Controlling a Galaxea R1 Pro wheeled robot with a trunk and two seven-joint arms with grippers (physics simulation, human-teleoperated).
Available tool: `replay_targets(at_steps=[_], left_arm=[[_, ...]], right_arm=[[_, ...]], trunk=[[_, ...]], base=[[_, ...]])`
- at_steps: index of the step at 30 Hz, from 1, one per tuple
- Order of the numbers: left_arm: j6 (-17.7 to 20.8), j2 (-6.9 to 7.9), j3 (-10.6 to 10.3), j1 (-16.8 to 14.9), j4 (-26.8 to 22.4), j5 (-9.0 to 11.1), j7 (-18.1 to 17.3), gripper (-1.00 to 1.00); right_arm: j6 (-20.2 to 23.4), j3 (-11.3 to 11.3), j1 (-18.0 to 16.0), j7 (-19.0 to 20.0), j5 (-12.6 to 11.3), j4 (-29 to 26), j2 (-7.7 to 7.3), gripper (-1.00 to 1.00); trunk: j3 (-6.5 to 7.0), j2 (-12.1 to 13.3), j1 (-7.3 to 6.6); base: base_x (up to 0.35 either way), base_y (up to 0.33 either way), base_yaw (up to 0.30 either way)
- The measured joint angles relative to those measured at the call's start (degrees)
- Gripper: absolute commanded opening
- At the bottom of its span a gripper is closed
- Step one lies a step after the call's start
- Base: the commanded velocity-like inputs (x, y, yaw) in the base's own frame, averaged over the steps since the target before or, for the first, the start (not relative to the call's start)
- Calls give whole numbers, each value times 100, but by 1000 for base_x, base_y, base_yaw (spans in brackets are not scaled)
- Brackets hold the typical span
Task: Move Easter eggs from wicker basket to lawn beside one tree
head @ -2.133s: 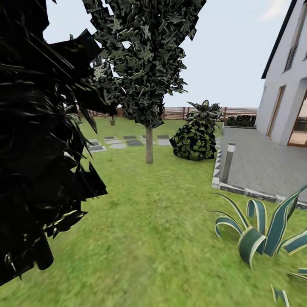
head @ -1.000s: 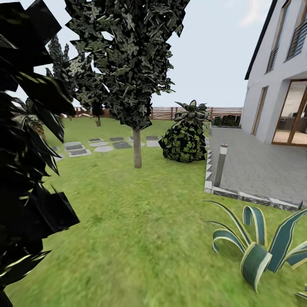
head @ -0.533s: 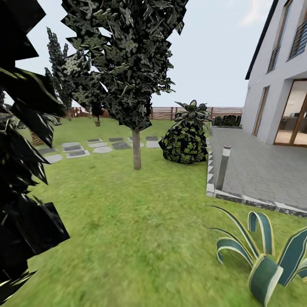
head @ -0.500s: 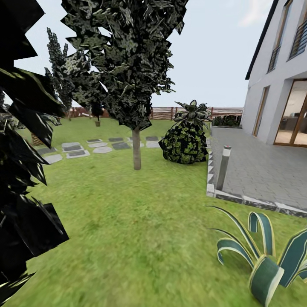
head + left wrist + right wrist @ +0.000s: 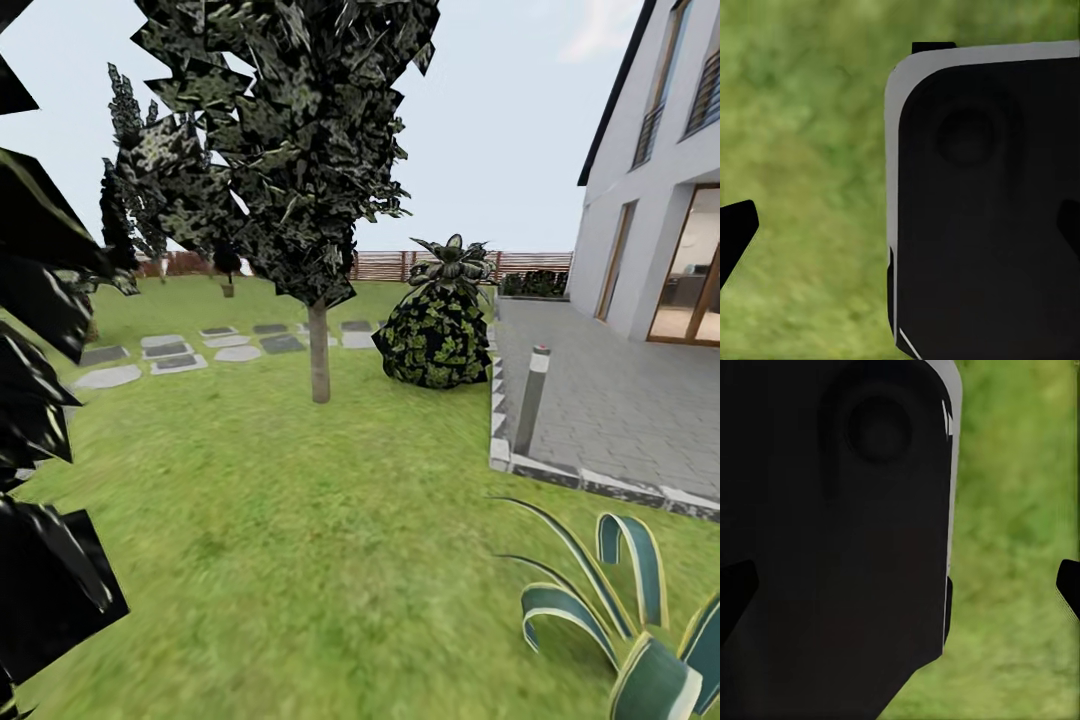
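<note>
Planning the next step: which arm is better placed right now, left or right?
Neither yet. The left gripper and right gripper both hang open over the mottled green lawn, holding nothing; driving probably comes first.

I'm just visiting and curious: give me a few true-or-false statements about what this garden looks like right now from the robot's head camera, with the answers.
1. A tree with a straight trunk stands on the lawn. True.
2. The round leafy bush sits on the far side of the wooden fence. False: it stands on the grass in front of the fence, beside the paved patio.
3. Flat stepping stones lie in the grass to the left of the tree. True.
4. A short bollard post stands in the middle of the lawn. False: it stands at the patio's edge.
5. A striped spiky plant grows at the lower right. True.
</note>
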Motion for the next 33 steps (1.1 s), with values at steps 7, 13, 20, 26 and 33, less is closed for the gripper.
replay_targets(at_steps=[7,13,20,26,33], left_arm=[[0,0,0,0,0,0,0,100],[0,0,0,0,0,0,0,100],[0,0,0,0,0,0,2,100],[-7,-7,0,0,3,0,7,100],[-8,-2,0,0,2,0,11,100]], right_arm=[[0,-4,0,0,0,0,0,100],[0,-6,0,0,0,0,0,100],[0,-6,0,0,-2,0,0,100],[0,-6,0,0,-1,0,-2,100],[-1,-4,0,0,-1,0,0,100]], trunk=[[0,0,0],[0,0,0],[0,0,2],[0,0,3],[0,0,3]], base=[[274,0,0],[269,0,0],[184,0,0],[16,0,0],[1,0,0]])
